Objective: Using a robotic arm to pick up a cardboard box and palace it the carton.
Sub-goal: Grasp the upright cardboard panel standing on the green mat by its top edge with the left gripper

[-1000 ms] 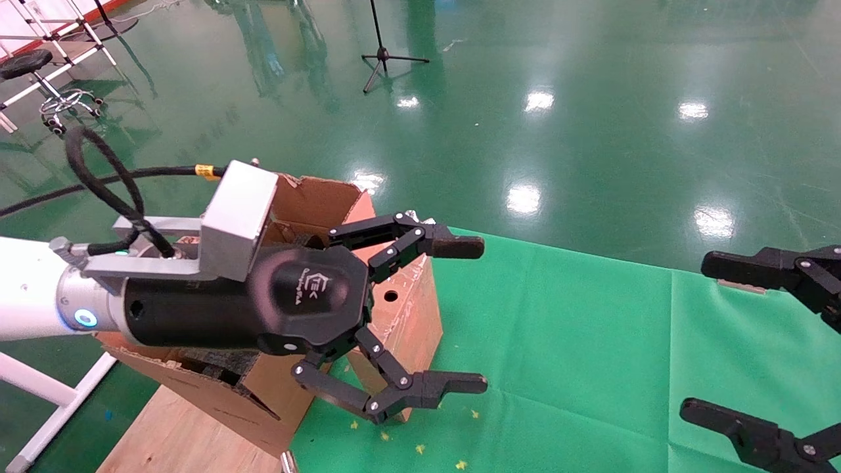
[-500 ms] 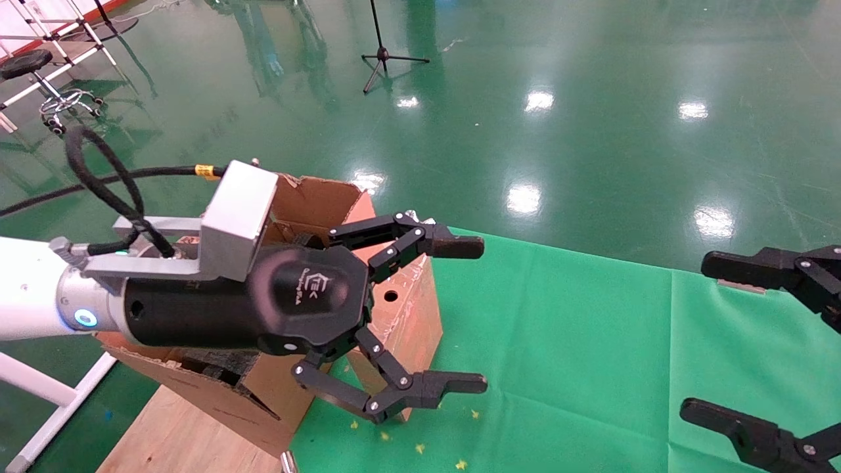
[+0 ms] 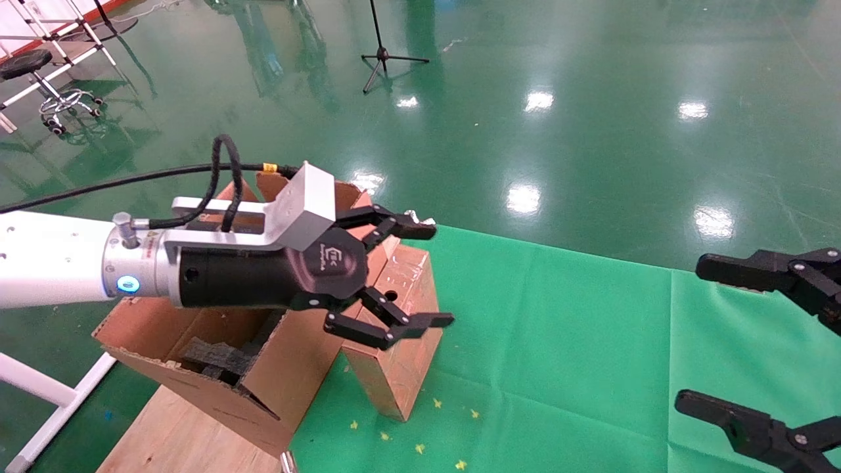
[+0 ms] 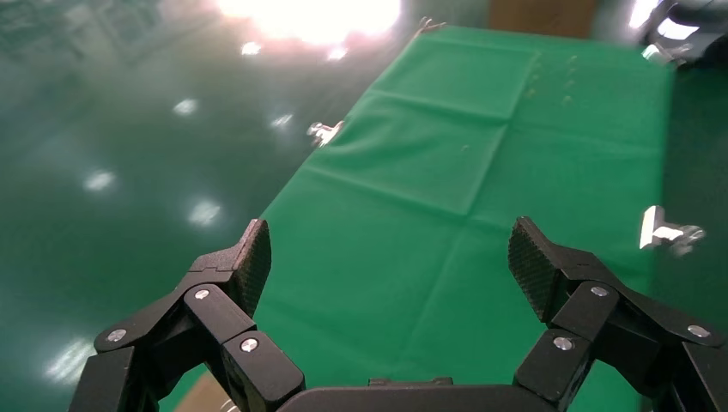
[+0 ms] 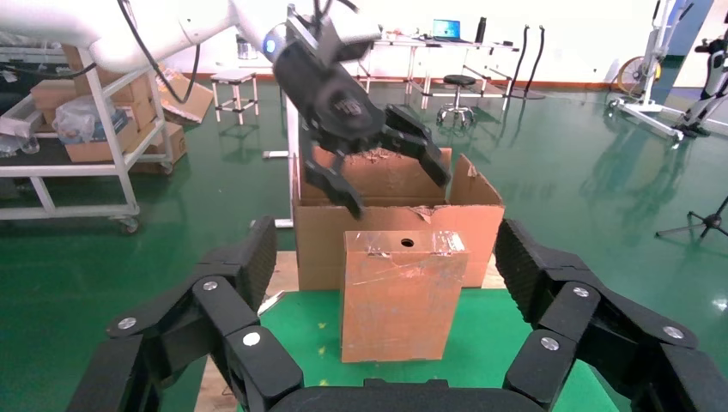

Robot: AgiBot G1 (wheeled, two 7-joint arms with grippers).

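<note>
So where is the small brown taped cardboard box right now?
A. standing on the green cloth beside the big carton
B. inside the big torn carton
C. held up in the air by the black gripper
A: the small brown taped cardboard box stands on the green cloth against the big torn carton, with the open left gripper above it, not holding it.

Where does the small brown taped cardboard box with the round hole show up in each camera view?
Head view: small brown taped cardboard box stands left of centre, below the open left gripper.
Left wrist view: not in it.
Right wrist view: centre, between the open right gripper's fingers.
Shared landmark: green cloth.
</note>
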